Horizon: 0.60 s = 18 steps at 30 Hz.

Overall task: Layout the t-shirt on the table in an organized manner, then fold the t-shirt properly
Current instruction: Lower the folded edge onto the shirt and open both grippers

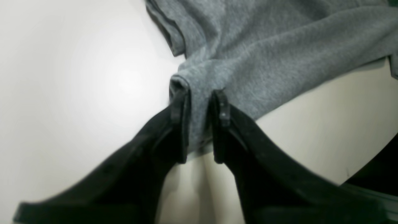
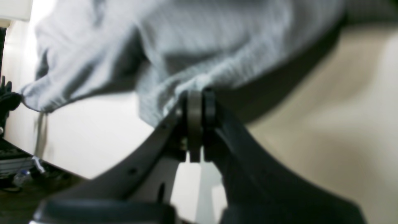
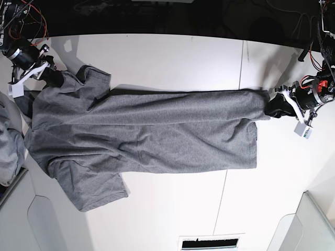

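The heather-grey t-shirt [image 3: 146, 130] lies stretched lengthwise across the white table [image 3: 167, 57], hem at the right, sleeves and shoulders at the left. My left gripper [image 3: 273, 104] is at the upper hem corner. In the left wrist view its black fingers [image 1: 180, 105] stand either side of a fold of the t-shirt [image 1: 264, 46], my left gripper [image 1: 200, 102] part open around it. My right gripper [image 3: 52, 78] is at the upper shoulder end. In the right wrist view my right gripper [image 2: 199, 99] has its jaws pressed together on the edge of the t-shirt [image 2: 202, 40], which hangs lifted above the table [image 2: 342, 109].
A paler grey bundle of cloth [image 3: 8, 151] sits at the left edge. Light grey bins stand at the bottom left [image 3: 31, 219] and bottom right [image 3: 314, 225]. A thin dark seam [image 3: 230, 157] crosses the table. The table's far edge [image 3: 157, 35] runs along the top.
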Motion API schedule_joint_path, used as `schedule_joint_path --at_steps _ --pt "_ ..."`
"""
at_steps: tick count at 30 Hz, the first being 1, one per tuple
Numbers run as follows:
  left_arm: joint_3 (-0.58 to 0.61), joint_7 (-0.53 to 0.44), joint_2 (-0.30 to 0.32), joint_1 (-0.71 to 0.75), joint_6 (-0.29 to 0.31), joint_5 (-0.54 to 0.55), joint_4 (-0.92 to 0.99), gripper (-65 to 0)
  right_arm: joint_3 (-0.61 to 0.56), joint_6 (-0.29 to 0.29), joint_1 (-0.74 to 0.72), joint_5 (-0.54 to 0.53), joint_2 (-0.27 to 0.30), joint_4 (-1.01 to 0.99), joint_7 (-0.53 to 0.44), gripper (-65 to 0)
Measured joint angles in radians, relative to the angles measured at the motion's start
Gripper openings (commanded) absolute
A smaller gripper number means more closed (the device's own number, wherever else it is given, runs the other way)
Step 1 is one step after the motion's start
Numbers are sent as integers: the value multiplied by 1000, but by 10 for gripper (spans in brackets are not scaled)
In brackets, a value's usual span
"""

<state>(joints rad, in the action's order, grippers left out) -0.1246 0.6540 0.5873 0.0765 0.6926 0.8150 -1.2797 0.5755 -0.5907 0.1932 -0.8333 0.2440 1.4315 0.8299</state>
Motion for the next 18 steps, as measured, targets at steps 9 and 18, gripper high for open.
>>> schedule_joint_path --at_steps 9,18 --pt "0 -4 0 -69 0 4 0 -499 0 -7 -187 60 5 25 -1 -650" --pt "0 -35 0 -97 0 -76 0 -499 -73 -6 -381 214 11 -133 -77 -650"
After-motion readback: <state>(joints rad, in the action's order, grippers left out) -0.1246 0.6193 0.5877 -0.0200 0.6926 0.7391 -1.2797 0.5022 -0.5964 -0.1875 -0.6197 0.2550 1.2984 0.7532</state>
